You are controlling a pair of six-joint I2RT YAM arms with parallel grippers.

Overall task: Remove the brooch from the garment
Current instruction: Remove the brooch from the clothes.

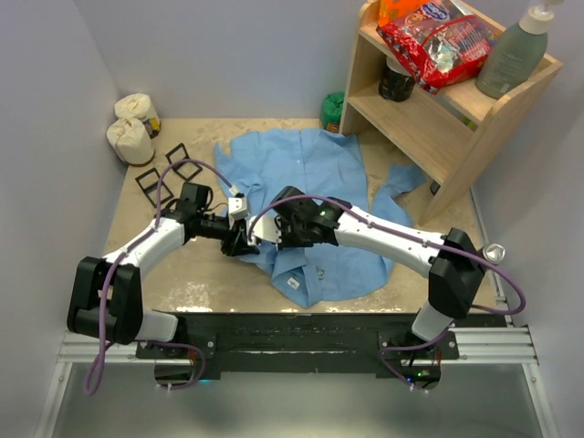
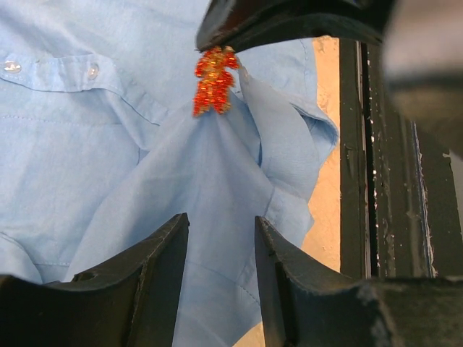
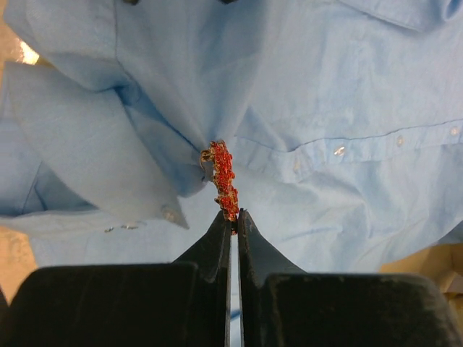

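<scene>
Top view: the shirt (image 1: 310,173) lies spread on the table (image 1: 182,269), and the left gripper (image 1: 243,243) and right gripper (image 1: 264,234) meet over its near-left part.

Left wrist view: the left fingers are parted and grasp nothing above the cloth. Beyond them the brooch (image 2: 213,81) (red and gold) hangs from the right tips, with cloth peaked up to it.

Right wrist view: the right fingers are clenched on the brooch's end.
</scene>
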